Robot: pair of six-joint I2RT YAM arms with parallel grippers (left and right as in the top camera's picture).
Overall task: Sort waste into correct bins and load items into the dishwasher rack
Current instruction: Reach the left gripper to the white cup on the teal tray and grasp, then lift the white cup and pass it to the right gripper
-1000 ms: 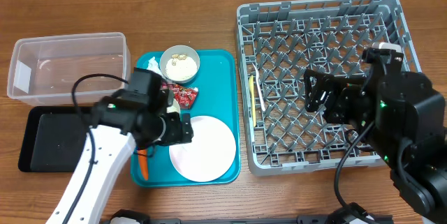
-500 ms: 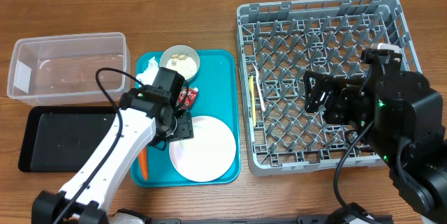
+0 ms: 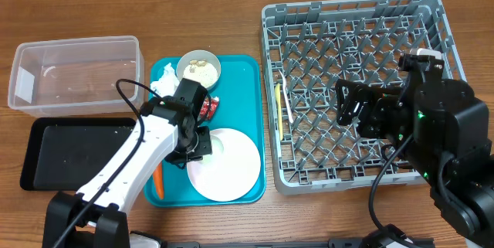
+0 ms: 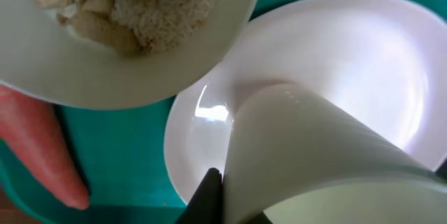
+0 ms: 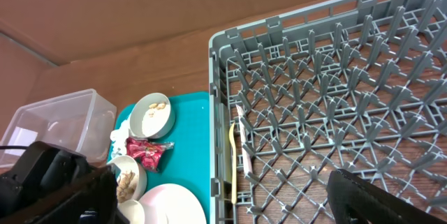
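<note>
– Cream plastic fills the left wrist view. What is the left tool [image 3: 197,141] on?
– Its jaws are pinched together on the wall of a cream cup [image 4: 314,161]. The cup is smooth, round and glossy, and sits over the left edge of the white plate [image 4: 363,56].
– And close around it?
– It's tight. A bowl [image 4: 84,88] of beige scraps [image 4: 140,8] crowds in beside it, and the orange carrot [image 4: 42,147] lies along the teal tray's [image 3: 243,70] left rim. The red foil wrapper [image 3: 207,107] and white napkin [image 3: 162,86] lie just behind.
– Any room?
– The plate nearly meets the tray's right rim, and only a narrow strip of table [image 3: 77,1] parts the tray from the grey rack [image 3: 351,5]. The right tool [image 3: 343,103] hovers over the rack's lattice, jaws spread wide and holding nothing. Pale yellow cutlery [image 3: 279,101] lies by the rack's left wall. The clear tub [image 3: 77,42] and black tray [image 3: 69,155] sit left of the teal tray.
</note>
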